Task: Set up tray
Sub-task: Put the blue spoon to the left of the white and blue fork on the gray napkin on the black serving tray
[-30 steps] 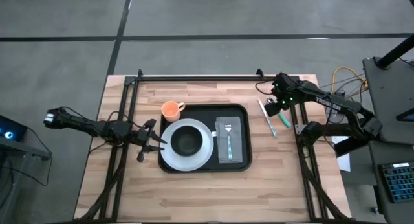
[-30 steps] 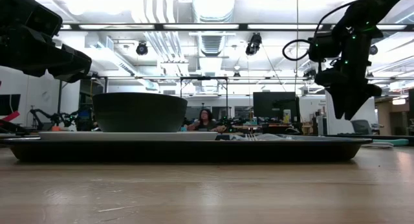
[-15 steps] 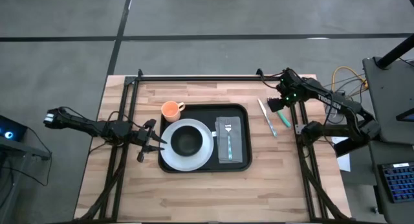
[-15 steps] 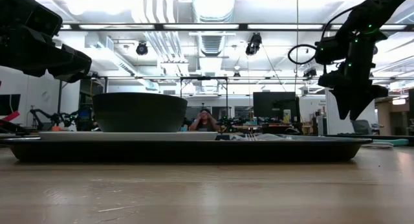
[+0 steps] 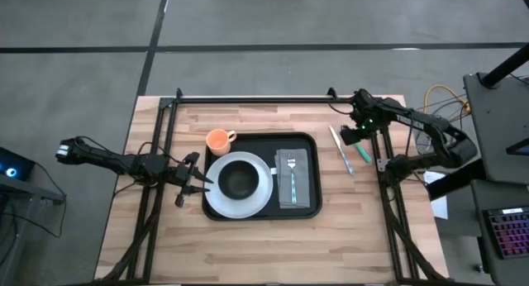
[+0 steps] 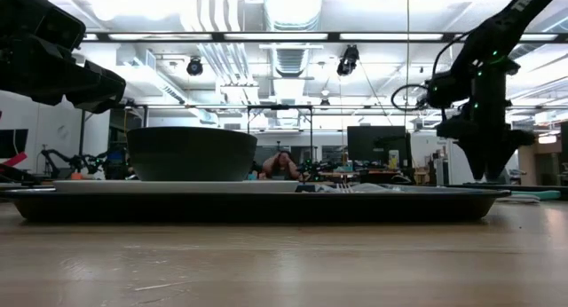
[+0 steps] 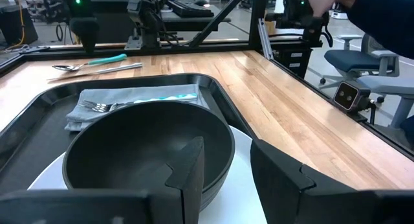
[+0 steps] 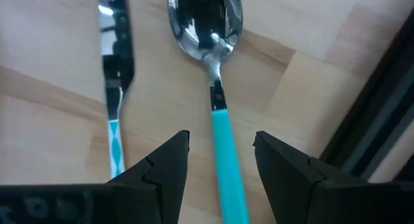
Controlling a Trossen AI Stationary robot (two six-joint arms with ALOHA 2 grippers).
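The black tray [image 5: 315, 175] lies mid-table and carries a white plate [image 5: 216, 195] with a black bowl [image 5: 238, 181] on it, beside a grey napkin [image 5: 302, 189] with a fork [image 5: 292, 174] on top. A knife [image 5: 340, 150] and a teal-handled spoon [image 5: 364, 154] lie on the wood to the tray's right. My right gripper [image 8: 220, 160] points down over the spoon [image 8: 218, 114], open, one finger on each side of the handle and clear of it. My left gripper [image 5: 192, 177] stands open at the tray's left edge, facing the bowl [image 7: 149, 146].
An orange cup [image 5: 218, 140] stands in the tray's far left corner. Black frame rails [image 5: 248, 99] run along the table's far edge and both sides. Bare wood lies along the near edge. People sit in the room beyond the table [image 6: 282, 165].
My right gripper has sunk toward the spoon and knife and has shifted a little toward the table's right edge, still open. The tray and what lies on it have kept still.
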